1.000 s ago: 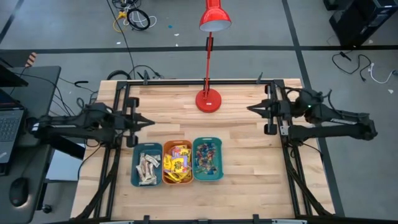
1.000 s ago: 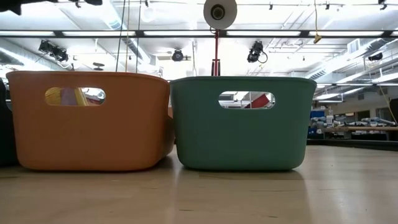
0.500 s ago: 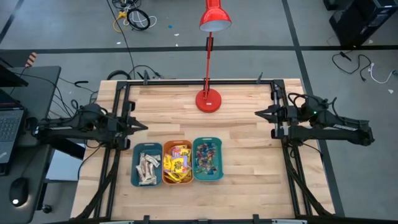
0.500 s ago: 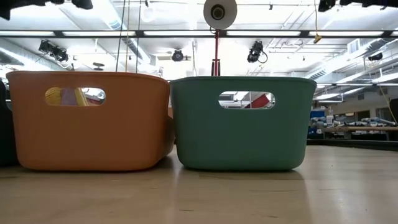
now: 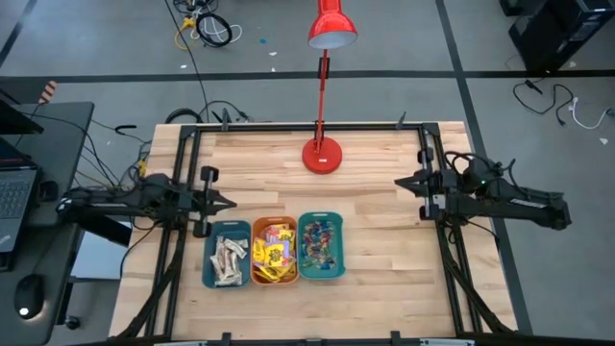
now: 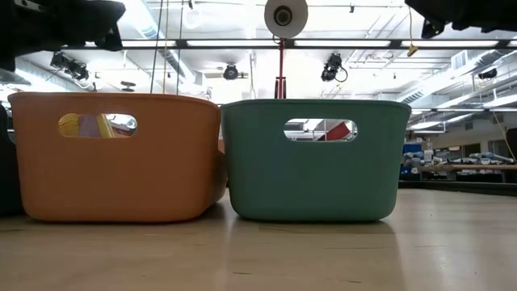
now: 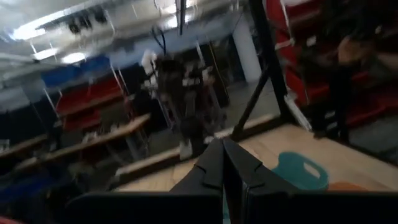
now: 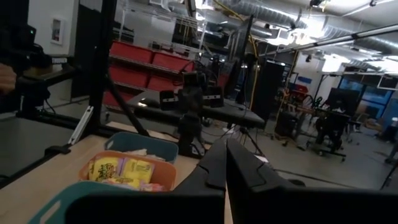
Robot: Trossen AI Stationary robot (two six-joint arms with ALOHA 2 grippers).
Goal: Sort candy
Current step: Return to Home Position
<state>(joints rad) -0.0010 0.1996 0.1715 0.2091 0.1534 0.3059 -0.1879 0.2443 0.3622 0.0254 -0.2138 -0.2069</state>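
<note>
Three bins stand in a touching row on the counter [image 5: 384, 259]. The blue bin [image 5: 206, 255] holds the candy's beige bars [image 5: 228, 258], the orange bin [image 5: 274, 284] its yellow packets [image 5: 276, 252], and the teal bin [image 5: 341, 250] its small coloured pieces [image 5: 319, 242]. My left tool [image 5: 229, 204] hangs just behind the blue bin, fingers pressed narrow, holding nothing. My right tool [image 5: 401, 182] hangs by the counter's right side, well apart from the bins, equally narrow and empty. A red lamp [image 5: 322, 154] stands behind.

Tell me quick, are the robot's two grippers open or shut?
Left gripper: shut, holding nothing.
Right gripper: shut, holding nothing.
</note>
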